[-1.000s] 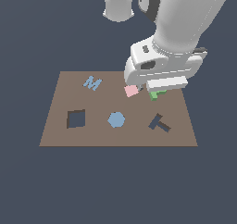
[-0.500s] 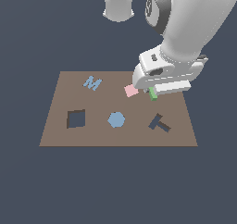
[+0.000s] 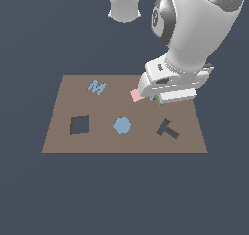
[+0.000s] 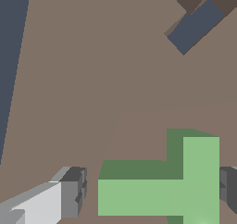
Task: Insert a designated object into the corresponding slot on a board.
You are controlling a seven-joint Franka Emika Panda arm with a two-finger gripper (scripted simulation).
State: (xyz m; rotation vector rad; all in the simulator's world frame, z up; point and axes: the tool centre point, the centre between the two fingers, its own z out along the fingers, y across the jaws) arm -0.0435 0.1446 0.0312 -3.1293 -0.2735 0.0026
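Gripper (image 4: 148,195), white w/ grey finger pads (image 4: 74,193), sat over the far right part of the flat brown rectangular board (image 3: 97,144). In the wrist view its jaws stood apart, one pad on each side of the small green T-shaped block (image 4: 166,190). One pad met the T's crossbar at the frame edge; the other stood just off the stem's end w/ a narrow gap. Whether the block was truly clamped, cannot tell.

In the exterior view only a sliver of the green block (image 3: 160,101) showed under the white wrist housing, just beside the small pink square block (image 3: 136,95), toward the board's far edge. Block lifted or resting on the board: cannot tell.

Dark T-shaped cutout (image 3: 168,129), tilted, lay near the board's right edge, nearer the front than the gripper, apart from the green block. Part of it appeared in the wrist view too (image 4: 196,24).

Elsewhere on the board: blue hexagon piece (image 3: 122,125) around the middle, dark square cutout (image 3: 80,125) toward the left edge, light blue M-shaped piece (image 3: 97,87) near the far left corner.
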